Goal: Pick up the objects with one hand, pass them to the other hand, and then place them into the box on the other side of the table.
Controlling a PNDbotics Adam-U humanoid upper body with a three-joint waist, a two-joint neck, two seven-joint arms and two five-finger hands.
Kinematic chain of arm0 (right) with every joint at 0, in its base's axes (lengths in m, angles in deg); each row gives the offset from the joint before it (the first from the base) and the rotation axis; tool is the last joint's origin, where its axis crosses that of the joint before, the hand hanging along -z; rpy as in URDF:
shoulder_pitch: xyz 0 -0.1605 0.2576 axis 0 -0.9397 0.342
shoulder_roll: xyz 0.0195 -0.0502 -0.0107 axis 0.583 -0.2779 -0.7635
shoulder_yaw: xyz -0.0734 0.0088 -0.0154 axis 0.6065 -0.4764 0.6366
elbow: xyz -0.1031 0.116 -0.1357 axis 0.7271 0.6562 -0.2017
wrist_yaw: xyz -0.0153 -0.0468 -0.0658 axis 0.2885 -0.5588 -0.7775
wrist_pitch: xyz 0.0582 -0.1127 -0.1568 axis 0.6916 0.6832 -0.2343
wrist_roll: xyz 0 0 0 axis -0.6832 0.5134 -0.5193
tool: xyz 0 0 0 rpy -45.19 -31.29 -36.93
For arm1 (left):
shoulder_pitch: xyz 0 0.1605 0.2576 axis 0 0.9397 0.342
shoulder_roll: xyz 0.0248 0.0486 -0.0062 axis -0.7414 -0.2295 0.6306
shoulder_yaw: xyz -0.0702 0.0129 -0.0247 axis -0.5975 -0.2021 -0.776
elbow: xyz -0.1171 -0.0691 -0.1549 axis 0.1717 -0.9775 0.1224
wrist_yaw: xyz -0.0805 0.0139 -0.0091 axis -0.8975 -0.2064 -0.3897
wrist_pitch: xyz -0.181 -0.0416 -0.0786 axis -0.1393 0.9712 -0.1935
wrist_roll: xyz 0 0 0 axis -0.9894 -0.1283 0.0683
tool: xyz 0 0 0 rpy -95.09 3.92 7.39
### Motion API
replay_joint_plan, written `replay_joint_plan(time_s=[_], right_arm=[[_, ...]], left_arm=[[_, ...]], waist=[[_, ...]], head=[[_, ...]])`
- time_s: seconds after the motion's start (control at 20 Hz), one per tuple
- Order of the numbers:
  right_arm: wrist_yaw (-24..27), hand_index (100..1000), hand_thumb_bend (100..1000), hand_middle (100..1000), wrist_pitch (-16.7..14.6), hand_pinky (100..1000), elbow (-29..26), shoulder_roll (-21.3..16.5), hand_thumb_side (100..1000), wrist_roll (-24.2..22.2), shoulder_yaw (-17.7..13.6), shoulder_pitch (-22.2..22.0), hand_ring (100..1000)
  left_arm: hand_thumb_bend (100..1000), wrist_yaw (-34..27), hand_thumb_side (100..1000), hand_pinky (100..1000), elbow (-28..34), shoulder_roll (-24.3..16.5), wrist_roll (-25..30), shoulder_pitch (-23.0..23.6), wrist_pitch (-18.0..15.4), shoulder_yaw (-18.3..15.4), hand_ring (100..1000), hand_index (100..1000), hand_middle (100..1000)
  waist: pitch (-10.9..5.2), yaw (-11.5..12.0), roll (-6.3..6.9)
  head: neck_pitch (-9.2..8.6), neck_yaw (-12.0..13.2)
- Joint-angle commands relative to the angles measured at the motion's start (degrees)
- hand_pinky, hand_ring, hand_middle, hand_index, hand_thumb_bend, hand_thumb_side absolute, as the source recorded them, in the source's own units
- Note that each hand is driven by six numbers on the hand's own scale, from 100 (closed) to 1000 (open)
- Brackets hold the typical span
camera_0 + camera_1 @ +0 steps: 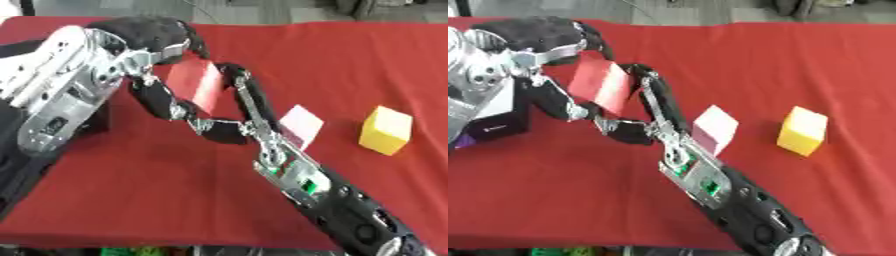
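Handover looks to be the step in hand, judged from both hands meeting on 1 block.

Left eye view: the red block [197, 82] is held up above the red tabletop [131, 190], toward the far left. The right hand [223, 112], reaching up from the near right corner, has its fingers [248, 95] curled around the block's right edge and its thumb side under the lower left. The left hand [144, 37] comes in from the far left, with dark fingers bent over the block's top edge. To do this well, the receiving hand should close fully on 2 opposite flat faces before the other lets go, and the release should be slow, since a smooth block can tip out at a corner.

The block is a flat-faced, sharp-edged cuboid that looks smooth, foam or plastic; I cannot tell which. A pale pink cube [300, 125] sits on the tabletop just behind the right forearm, and a yellow cube [386, 130] stands well apart to its right, both matte with crisp edges. The cloth looks soft and finely textured.

Right eye view: the same grasp shows, and a dark box [500, 122] with a pale inside appears at the left edge under the left arm, probably the goal.
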Motion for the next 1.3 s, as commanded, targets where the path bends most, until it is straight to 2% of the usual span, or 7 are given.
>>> replay_joint_plan(time_s=[0.05,0.35,0.6,0.8,0.95,1.1,1.3], right_arm=[[-0.22,521,100,475,-0.88,785,-0.75,-0.30,162,-0.24,0.22,0.64,477],[-0.29,523,100,477,-1.14,786,-0.24,-0.29,163,-0.84,0.21,0.64,480],[-0.17,529,100,483,-0.88,789,0.02,-0.29,152,-1.28,0.21,0.67,485],[0.00,548,100,498,-0.43,793,0.21,-0.31,102,-1.36,0.18,0.73,497],[-0.12,573,100,519,0.16,797,0.41,-0.27,100,-1.24,0.19,0.80,508],[-0.32,615,100,557,0.71,808,0.61,-0.25,102,-1.55,0.26,0.83,533],[-1.50,752,100,634,1.62,862,0.81,-0.31,204,-3.22,0.34,0.93,633]], left_arm=[[331,0.82,172,910,-0.29,-0.20,-0.39,-0.67,-0.03,-0.42,885,854,792],[255,0.88,132,885,0.02,-0.28,-1.31,-0.69,0.15,-0.15,822,776,709],[169,2.23,114,840,0.67,-0.36,-1.52,-0.80,-0.41,0.10,756,678,613],[100,3.44,107,817,0.72,-0.22,-1.85,-0.89,-0.82,0.21,692,573,529],[100,3.98,100,805,0.44,-0.13,-2.03,-0.92,-0.92,0.30,662,509,479],[120,4.72,100,802,0.28,-0.08,-2.17,-0.95,-1.15,0.44,651,487,460],[187,6.04,100,797,0.11,-0.05,-1.83,-0.94,-1.83,0.58,640,468,441]], waist=[[-1.03,-0.07,0.18],[-0.98,-0.06,0.22],[-0.97,-0.06,0.21],[-0.97,-0.12,0.19],[-0.96,-0.16,0.20],[-0.96,-0.16,0.20],[-0.99,-0.17,0.15]], head=[[-0.25,0.17],[-0.21,0.11],[-0.25,0.14],[-0.22,0.13],[-0.24,0.17],[-0.24,0.18],[-0.28,0.24]])
